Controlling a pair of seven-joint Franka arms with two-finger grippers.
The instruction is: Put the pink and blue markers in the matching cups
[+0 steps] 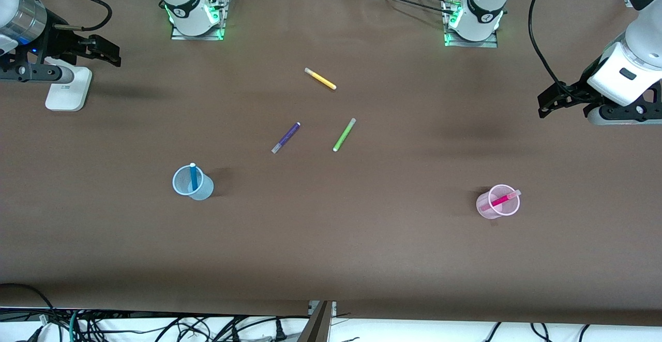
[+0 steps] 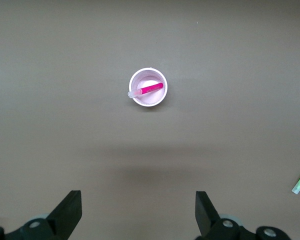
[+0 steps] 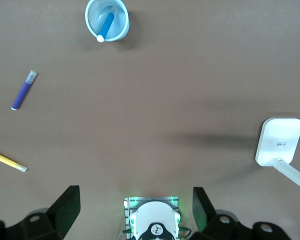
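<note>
The right pincer point(image 1: 106, 52) hangs open above the tabletop point(image 1: 362, 249). The blue marker point(image 1: 194, 176) stands in the blue cup point(image 1: 192, 182); the pink marker point(image 1: 500, 200) leans in the pink cup point(image 1: 497, 202). The left pincer point(image 1: 551, 105) hangs open, empty.

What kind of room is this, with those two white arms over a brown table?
Probably a robotics lab test bench. Two white arms are bolted to the brown table, the left claw and right claw hang open, and loose cables tangle along the edge nearest the front camera.
</note>
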